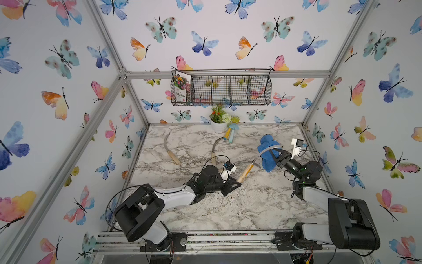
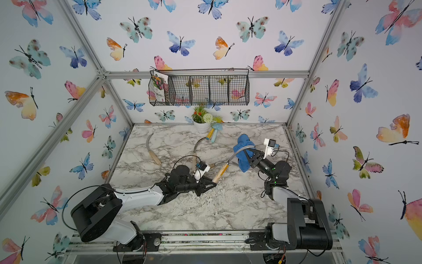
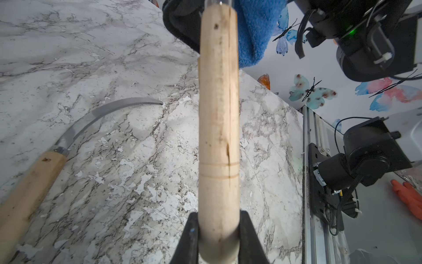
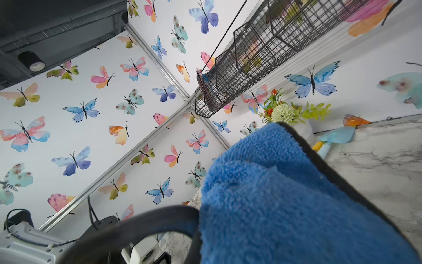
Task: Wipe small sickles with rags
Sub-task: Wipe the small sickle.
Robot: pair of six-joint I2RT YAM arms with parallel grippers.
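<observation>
Marble-patterned table filled the floor of the butterfly-papered booth. A black wire basket hung on the back wall above it, with a flower-printed packet in one end compartment.

Left gripper was clamped tight on the butt end of a sickle's wooden handle; the left wrist view showed both fingers pressed against the wood. That held sickle was lifted off the table and slanted up toward the right arm.

Right gripper was closed on the blue rag, which it held in the air over the right rear part of the table. The rag hung bunched from the claw. The held sickle's grey blade curved across the front of the cloth, apparently touching it.

Three more sickles lay flat on the table: a far-left sickle, a middle sickle with its handle partly behind the left arm, and a near sickle just beside the held one.

A white potted plant stood at the back edge. The yellow and light-blue garden tools lay next to it.
</observation>
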